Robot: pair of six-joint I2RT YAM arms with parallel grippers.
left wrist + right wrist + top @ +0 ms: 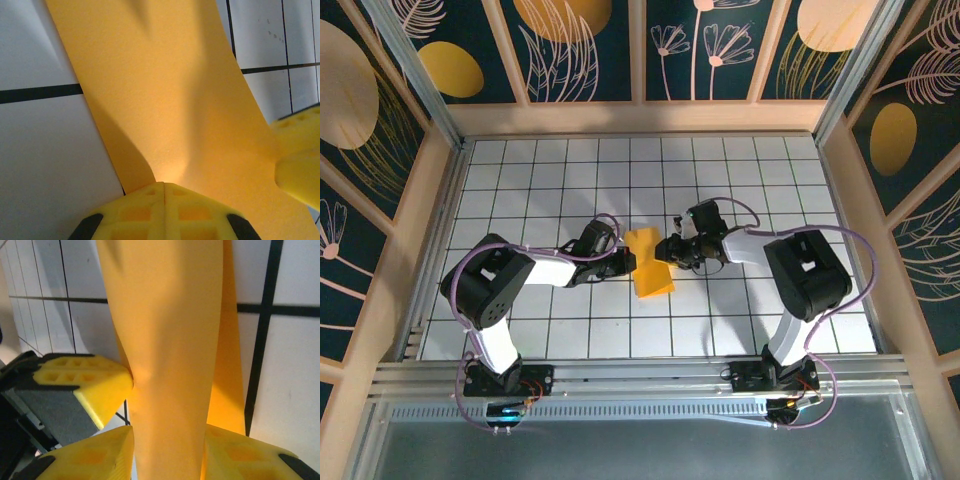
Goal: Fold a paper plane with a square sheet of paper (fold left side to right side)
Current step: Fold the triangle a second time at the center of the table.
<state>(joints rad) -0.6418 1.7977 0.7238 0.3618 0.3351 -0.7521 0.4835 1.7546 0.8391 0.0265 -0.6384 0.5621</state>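
A: Left gripper (164,186)?
B: Clamped on the square sheet of paper (652,278), mid-table (520,190) between both grippers, pinched narrow at its middle
A: Right gripper (169,450)?
B: Fingers (100,452) flank the paper, touching it; whether it grips, cannot tell

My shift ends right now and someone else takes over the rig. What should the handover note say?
Left gripper: shut on the square sheet of paper, pinching it from the left.
Right gripper: closing on the same sheet from the right, a finger pressed to each side of the bunched paper.
Sheet: middle of the table, squeezed narrow at its waist between the two grippers, bowed rather than flat.
Done: the sheet is grasped by the left arm. No clean crease shows.
Left: flatten the crease, then the remaining plane folds.
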